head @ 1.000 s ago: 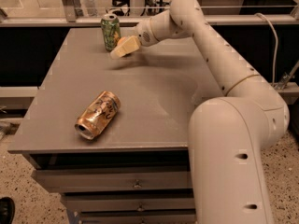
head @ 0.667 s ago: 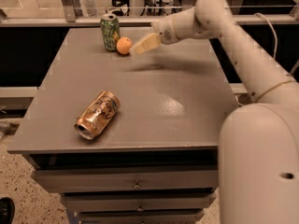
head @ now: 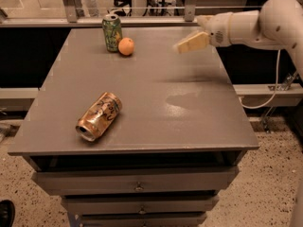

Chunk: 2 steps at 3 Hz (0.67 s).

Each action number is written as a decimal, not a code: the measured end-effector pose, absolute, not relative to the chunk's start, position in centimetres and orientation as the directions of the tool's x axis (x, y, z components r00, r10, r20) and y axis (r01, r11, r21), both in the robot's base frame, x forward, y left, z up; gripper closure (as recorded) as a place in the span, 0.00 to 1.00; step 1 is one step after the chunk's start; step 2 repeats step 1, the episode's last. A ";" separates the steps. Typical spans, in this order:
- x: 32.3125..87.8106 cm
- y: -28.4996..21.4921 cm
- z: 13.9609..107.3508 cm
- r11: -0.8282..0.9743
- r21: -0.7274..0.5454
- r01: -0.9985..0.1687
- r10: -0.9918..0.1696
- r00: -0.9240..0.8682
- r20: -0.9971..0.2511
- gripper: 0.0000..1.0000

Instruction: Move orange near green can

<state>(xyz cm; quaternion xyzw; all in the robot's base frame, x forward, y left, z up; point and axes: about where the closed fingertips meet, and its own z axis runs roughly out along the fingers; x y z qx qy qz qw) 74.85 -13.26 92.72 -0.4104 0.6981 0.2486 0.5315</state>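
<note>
— What's the setting?
— A grey table [head: 142, 122] with drawers [head: 137, 181] under its front edge stands on a speckled floor [head: 274, 174]. A rail and glass run along behind it.

— Start at the left. What's there?
— A copper-orange can [head: 99, 116] lies on its side near the front left, its open end pointing toward 7 o'clock.

— And farther back?
— The green can [head: 112, 32] stands upright near the back edge, left of centre. The orange [head: 126, 46] rests on the tabletop at about 4 o'clock from it. They are either just beside each other or touching, and I cannot tell which.

— Where is the gripper?
— The gripper [head: 181, 46] hangs above the back right part of the table, tip pointing toward 8 o'clock. It is on the end of a white arm [head: 246, 25] that reaches in from the right edge.

— Is it holding anything?
— It holds nothing. It reads as one pale wedge from this side, so I cannot tell whether it is open or closed.

— How does the orange sit relative to it?
— The orange is at roughly 9 o'clock from the tip, well apart from it, with bare tabletop between them.

— Anything at the far right?
— A white cable [head: 272, 89] hangs down beside the table.
</note>
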 end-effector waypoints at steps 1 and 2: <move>74.3 -15.2 92.9 0.559 -0.089 -0.824 -0.300 -0.101 -0.949 0.00; 74.3 -15.2 92.9 0.559 -0.089 -0.824 -0.300 -0.101 -0.949 0.00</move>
